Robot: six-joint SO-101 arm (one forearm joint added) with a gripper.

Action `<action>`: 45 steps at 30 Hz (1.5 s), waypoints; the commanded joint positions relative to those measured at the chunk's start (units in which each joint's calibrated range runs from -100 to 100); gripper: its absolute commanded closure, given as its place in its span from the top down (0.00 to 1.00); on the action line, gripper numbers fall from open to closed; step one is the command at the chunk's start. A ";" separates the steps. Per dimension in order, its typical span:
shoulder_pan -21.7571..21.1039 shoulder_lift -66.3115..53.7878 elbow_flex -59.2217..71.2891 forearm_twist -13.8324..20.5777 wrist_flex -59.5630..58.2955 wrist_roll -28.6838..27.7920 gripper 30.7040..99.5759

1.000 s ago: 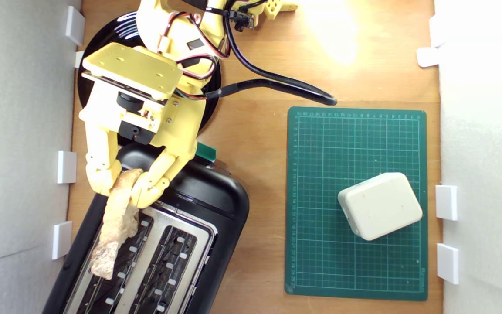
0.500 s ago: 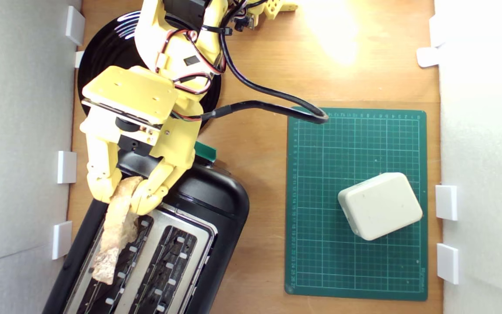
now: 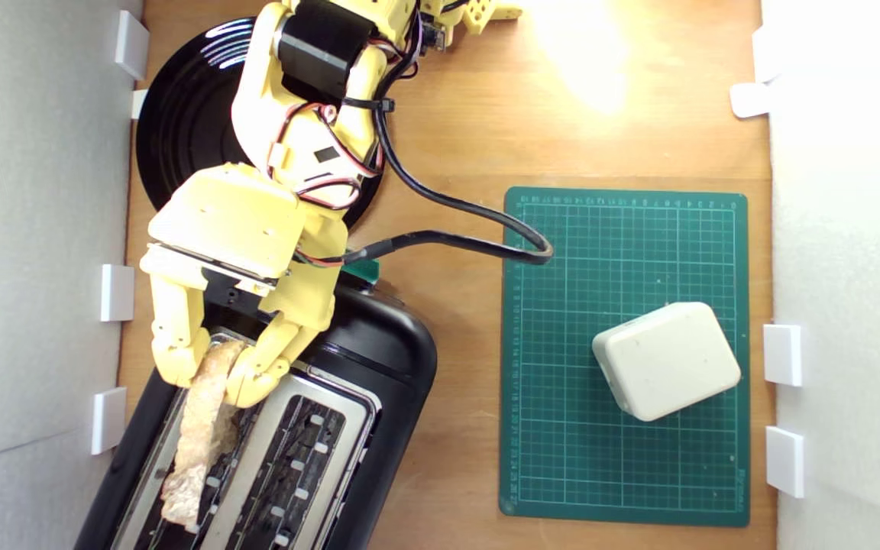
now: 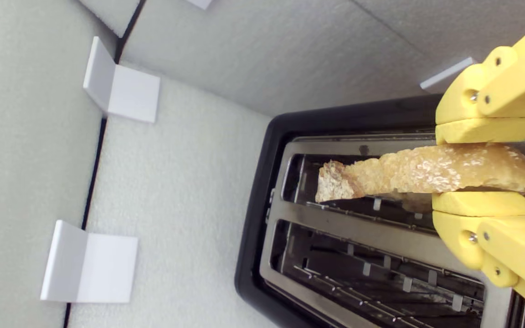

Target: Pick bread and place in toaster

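Observation:
The bread [image 3: 199,435], a pale wedge with a tan crust, is pinched edge-on by my yellow gripper [image 3: 211,374], which is shut on its upper end. It hangs over the slot of the black toaster [image 3: 379,359] nearest the exterior view's left, lined up along that slot. In the wrist view the bread [image 4: 408,173] lies over the slot opening of the toaster [image 4: 262,182], held by the gripper [image 4: 483,166]. How deep its lower edge sits in the slot I cannot tell. The teal lever knob [image 3: 361,269] shows beside my wrist.
A round black plate [image 3: 180,114] lies behind the arm. A cream rounded block [image 3: 665,359] rests on a green cutting mat [image 3: 623,473] at the exterior view's right. White foam walls with small brackets [image 3: 115,292] border the wooden table. My black cable [image 3: 455,237] loops onto the mat.
My gripper has carried the bread down the exterior view, along the toaster's slot and closer to it. The cable loop slid further onto the green mat.

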 commanded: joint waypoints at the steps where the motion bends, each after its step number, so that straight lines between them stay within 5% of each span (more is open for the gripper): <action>1: -0.34 1.00 -1.78 -0.23 -0.54 -0.22 0.44; 5: -0.34 1.75 -1.78 -0.23 -0.54 0.09 0.45; 13: -0.34 1.92 -1.78 -0.23 -0.63 0.62 0.67; 25: -0.42 -6.40 -1.78 -1.32 -0.63 1.40 0.69; 32: -0.50 -16.05 -1.69 -9.30 -0.97 1.04 0.69; 37: -1.39 -24.62 -0.96 -11.39 -0.97 -5.45 0.68; 45: -12.67 -32.61 0.94 -7.03 -0.20 -20.57 0.68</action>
